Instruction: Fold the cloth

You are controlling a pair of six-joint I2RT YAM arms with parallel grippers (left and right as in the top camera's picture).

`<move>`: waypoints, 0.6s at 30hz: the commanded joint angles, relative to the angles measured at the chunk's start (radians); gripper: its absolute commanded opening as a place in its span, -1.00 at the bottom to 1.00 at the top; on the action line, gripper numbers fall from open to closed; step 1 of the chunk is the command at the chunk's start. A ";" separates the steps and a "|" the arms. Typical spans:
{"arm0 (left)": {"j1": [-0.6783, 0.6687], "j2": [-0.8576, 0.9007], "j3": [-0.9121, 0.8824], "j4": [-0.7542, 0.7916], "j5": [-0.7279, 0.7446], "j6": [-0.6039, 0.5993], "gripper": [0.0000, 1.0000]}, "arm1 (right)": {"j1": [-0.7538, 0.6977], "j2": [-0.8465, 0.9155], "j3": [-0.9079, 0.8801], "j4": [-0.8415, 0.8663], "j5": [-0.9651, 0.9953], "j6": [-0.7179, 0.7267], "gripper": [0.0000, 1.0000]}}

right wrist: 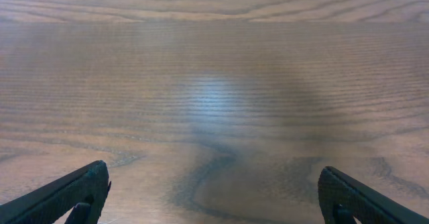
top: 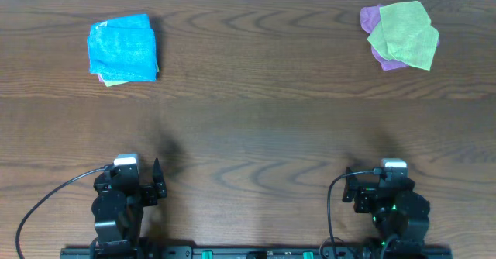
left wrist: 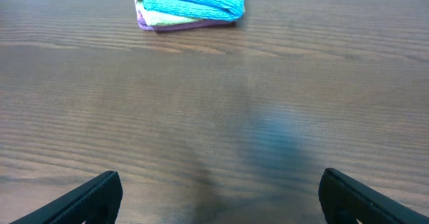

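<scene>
Two sets of jaws are shown spread wide and empty, the left gripper (left wrist: 220,182) and right gripper (right wrist: 213,180) parked near, while the lime-green cloth (top: 404,34) is laid rumpled, without clear long axis, over a purple cloth (top: 371,18) far right, almost straight ahead of the right gripper, judged nearer.

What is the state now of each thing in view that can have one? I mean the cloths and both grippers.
lime-green cloth: unfolded, lying spread on top of the purple cloth, not held.
purple cloth: mostly covered by the lime-green cloth.
blue cloth: folded, lying on other folded cloths.
left gripper: open, empty.
right gripper: open, empty.
</scene>
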 commanded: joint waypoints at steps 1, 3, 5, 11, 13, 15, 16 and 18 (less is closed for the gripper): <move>0.001 -0.007 -0.013 0.003 -0.018 -0.011 0.90 | -0.011 -0.011 -0.012 -0.007 -0.018 -0.015 0.99; 0.001 -0.007 -0.013 0.003 -0.018 -0.011 0.90 | -0.011 -0.011 -0.012 -0.008 -0.018 -0.015 0.98; 0.001 -0.007 -0.013 0.003 -0.018 -0.011 0.90 | -0.011 -0.011 -0.012 -0.007 -0.018 -0.015 0.98; 0.001 -0.007 -0.013 0.003 -0.018 -0.011 0.90 | -0.013 -0.007 -0.009 0.004 -0.018 -0.014 0.98; 0.001 -0.007 -0.013 0.003 -0.018 -0.011 0.90 | -0.019 0.029 0.028 0.014 0.003 0.042 0.97; 0.001 -0.007 -0.013 0.003 -0.018 -0.011 0.90 | -0.032 0.110 0.100 0.012 0.039 0.090 0.98; 0.001 -0.007 -0.013 0.003 -0.018 -0.011 0.90 | -0.042 0.174 0.154 0.013 0.052 0.092 0.98; 0.001 -0.007 -0.013 0.003 -0.018 -0.011 0.90 | -0.066 0.304 0.271 0.009 0.070 0.090 0.98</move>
